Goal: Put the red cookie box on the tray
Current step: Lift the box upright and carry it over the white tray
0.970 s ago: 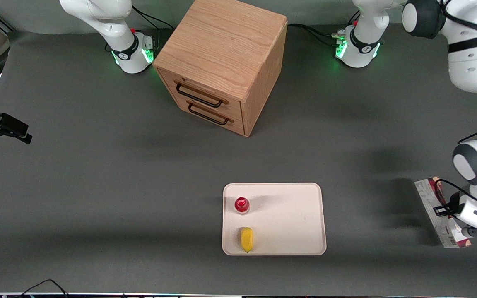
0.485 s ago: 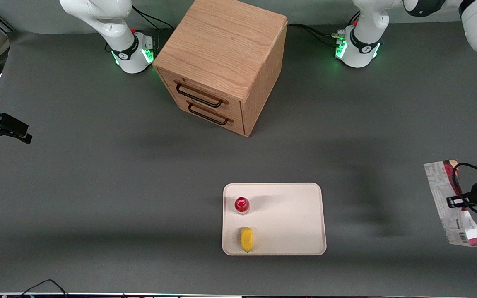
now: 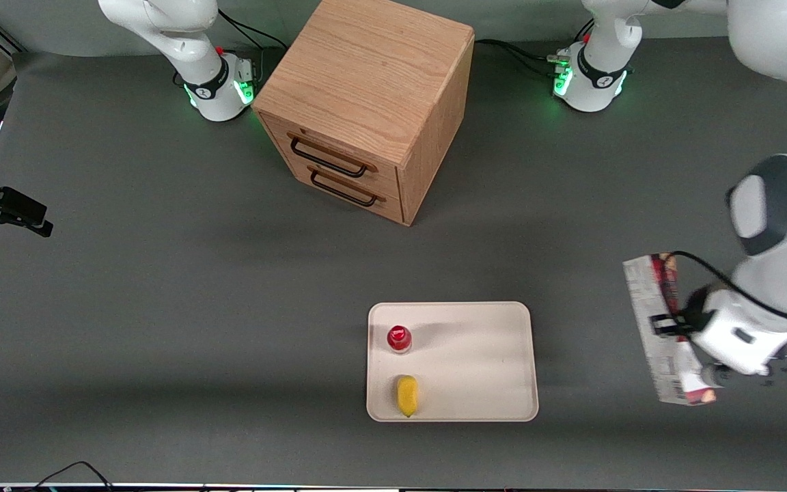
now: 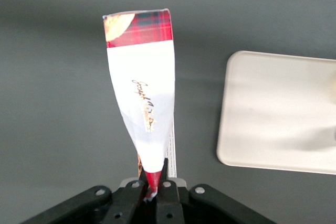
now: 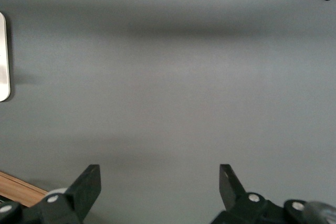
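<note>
I am holding the red cookie box (image 3: pixel 663 328) in my gripper (image 4: pixel 152 182), fingers (image 4: pixel 140 180) pinching its narrow edge, so it is hanging above the tabletop toward my end, a long flat box showing a white panel and red tartan end. The cream tray (image 3: pixel 482 362) is lying flat nearby, apart from it.

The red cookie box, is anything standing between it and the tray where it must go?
Nothing visible. The gripper holds the red cookie box lifted beside the tray, bare table between them. The red-capped bottle and yellow object sit on the tray's other end.
</note>
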{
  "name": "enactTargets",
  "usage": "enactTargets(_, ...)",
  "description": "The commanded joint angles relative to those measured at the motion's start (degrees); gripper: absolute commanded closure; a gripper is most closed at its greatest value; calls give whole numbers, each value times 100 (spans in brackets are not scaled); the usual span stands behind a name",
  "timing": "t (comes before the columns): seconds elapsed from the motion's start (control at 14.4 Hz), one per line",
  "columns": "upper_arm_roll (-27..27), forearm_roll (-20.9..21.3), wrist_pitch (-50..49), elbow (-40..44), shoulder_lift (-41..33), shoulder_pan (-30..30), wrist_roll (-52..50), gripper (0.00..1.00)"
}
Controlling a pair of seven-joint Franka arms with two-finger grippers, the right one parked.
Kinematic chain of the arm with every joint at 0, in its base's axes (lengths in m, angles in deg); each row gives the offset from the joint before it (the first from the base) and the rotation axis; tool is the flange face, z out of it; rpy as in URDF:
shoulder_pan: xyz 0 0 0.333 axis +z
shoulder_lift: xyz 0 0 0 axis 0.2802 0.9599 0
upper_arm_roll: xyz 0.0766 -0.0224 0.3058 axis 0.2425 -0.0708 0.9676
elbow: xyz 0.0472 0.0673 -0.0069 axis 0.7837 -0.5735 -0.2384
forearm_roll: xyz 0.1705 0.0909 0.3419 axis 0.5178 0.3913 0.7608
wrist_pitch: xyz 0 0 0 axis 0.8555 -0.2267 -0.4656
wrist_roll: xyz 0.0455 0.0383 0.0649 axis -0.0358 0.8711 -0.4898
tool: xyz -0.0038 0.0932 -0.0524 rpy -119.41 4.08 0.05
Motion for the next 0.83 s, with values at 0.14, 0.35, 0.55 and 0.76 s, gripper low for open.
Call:
enactTargets(0.14,-629,707,380,49,473,-308,-807,100)
enactTargets(0.35,-708,1023,687,-47,790,-467,-938,100)
enactTargets(0.55,-919,1244,1371,-371,1019,-467,-1448,100)
enactTargets(0.76,-937,1419,1935,-425,1353,-520,-1712,100)
